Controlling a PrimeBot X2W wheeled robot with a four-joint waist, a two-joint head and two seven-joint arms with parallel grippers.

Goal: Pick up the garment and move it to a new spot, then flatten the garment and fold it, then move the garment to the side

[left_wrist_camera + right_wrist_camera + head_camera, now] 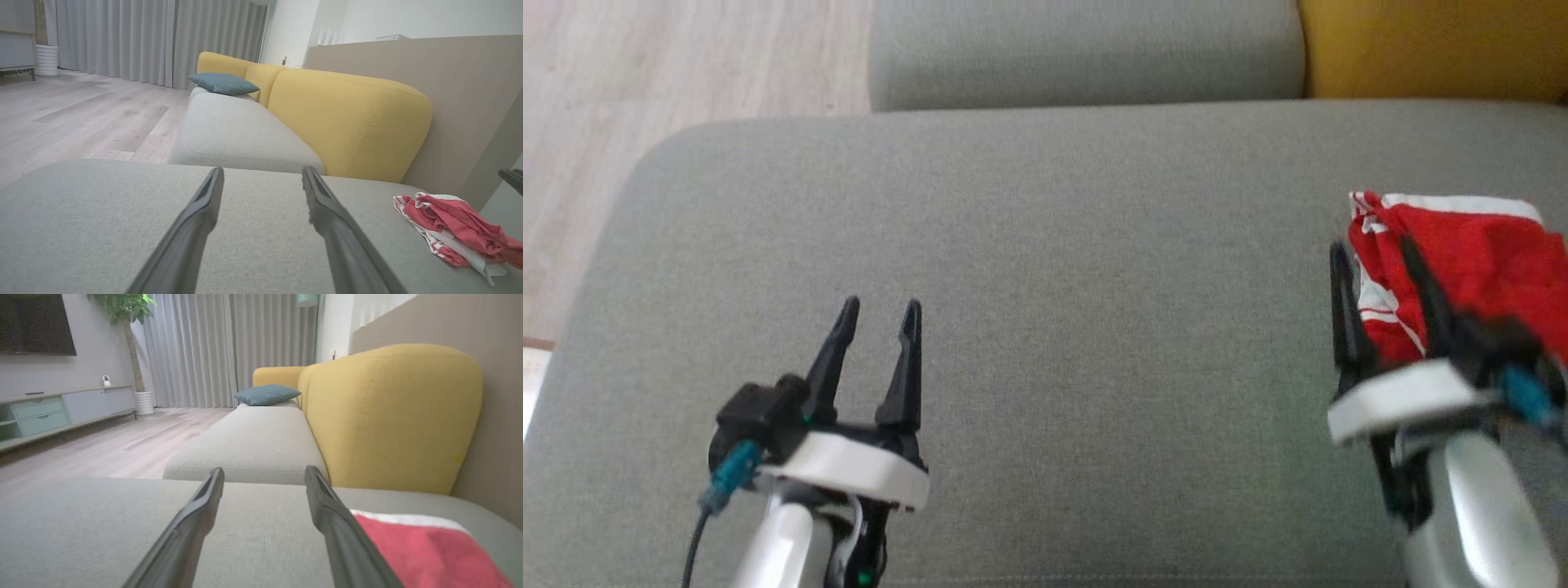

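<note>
The garment point(1470, 245) lies folded at the right end of the cushion point(1045, 245), touching the outer side of my right gripper point(1372, 249), whose 2 fingers are spread with nothing between them. My left gripper point(880, 306), also spread, sits well apart.

- The garment point(1478, 245) runs off the head view at 3 o'clock; the right gripper point(1370, 247) covers its near edge.
- Right wrist view: garment cut off at 5 o'clock, its folds blurred.
</note>
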